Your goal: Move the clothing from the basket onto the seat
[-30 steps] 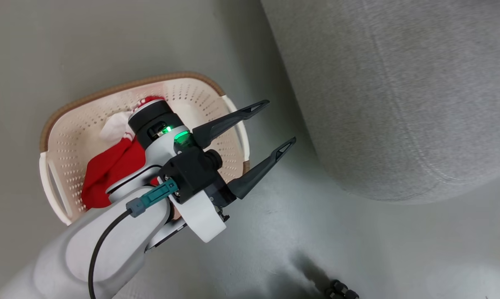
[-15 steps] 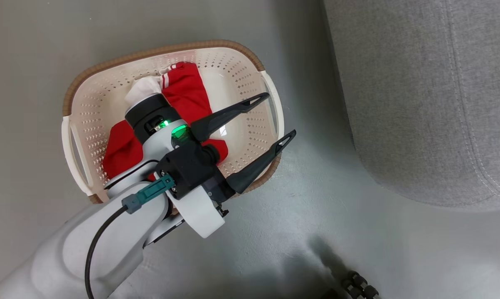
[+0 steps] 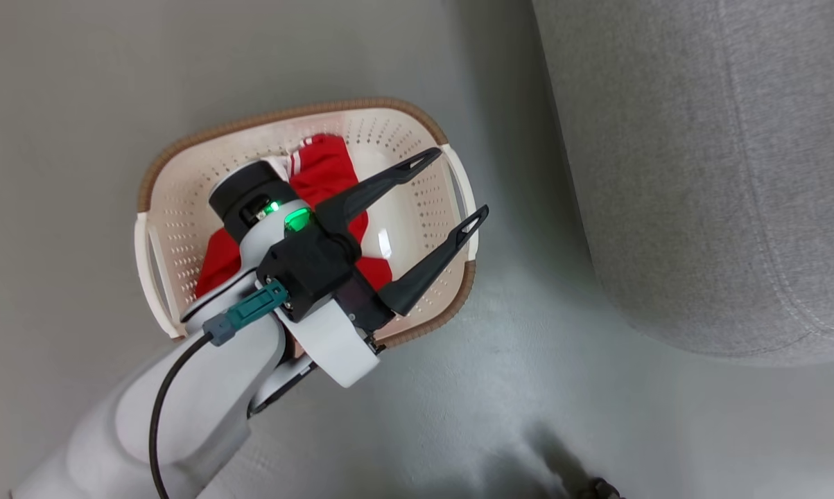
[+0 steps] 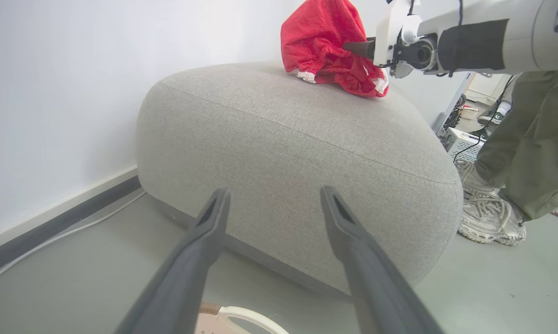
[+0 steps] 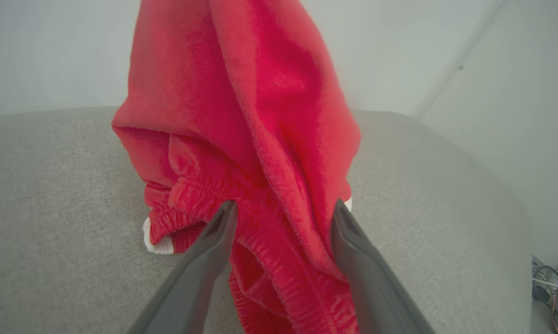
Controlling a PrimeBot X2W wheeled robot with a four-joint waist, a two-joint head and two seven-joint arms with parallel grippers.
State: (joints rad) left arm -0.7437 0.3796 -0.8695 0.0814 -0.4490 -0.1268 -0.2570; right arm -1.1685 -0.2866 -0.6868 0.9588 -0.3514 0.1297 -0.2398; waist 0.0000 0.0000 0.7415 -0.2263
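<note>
The cream basket stands on the floor with red clothing in it. My left gripper hovers open over the basket's right side, its fingers pointing toward the grey seat; the arm hides part of the clothing. In the left wrist view the left gripper faces the seat, and a red garment rests on top of it at my right gripper. In the right wrist view the right gripper is open, with the red garment bunched between its fingers on the seat.
A person's legs and a pale shoe stand on the floor by the seat's far end. A white wall with a dark baseboard runs behind the seat. Grey floor lies between basket and seat.
The head view has shifted, so basket and seat sit differently in the picture. The left gripper's fingertips now lie over the basket's right part. It stays open.
</note>
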